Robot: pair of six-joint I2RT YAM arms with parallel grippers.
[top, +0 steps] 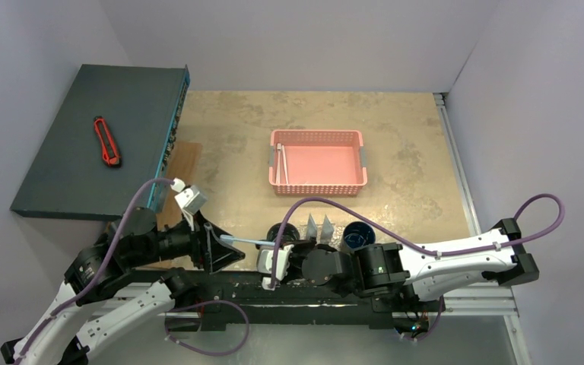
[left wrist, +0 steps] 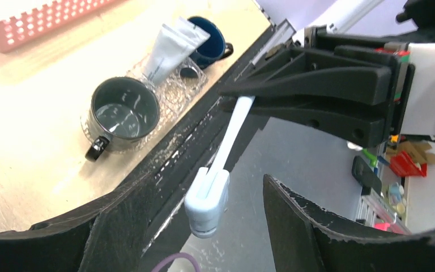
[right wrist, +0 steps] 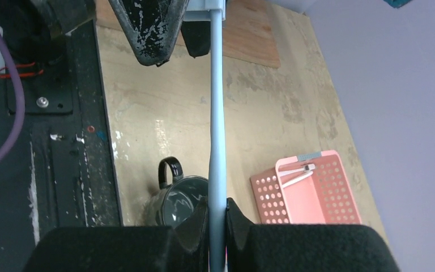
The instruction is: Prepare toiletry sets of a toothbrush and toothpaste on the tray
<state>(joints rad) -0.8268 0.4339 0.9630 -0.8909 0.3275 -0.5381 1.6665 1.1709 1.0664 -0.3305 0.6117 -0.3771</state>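
Right tool [right wrist: 217, 214] clamps the toothbrush [right wrist: 216, 113] over the table edge [right wrist: 116, 113]; left tool [left wrist: 218, 190] open, flanking its head.

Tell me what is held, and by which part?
The right hand pinches the toothbrush by its handle; the left hand stands open around the head end.

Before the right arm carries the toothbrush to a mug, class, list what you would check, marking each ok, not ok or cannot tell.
1. Grip: right hand shut on toothbrush handle, ok.
2. Release: left hand open around the brush head, ok.
3. Target: dark green mug upright on tray, nothing inside, ok.
4. Neighbours: tubes on tray between the mugs, ok.
5. Placement: blue mug fully on tray, cannot tell.
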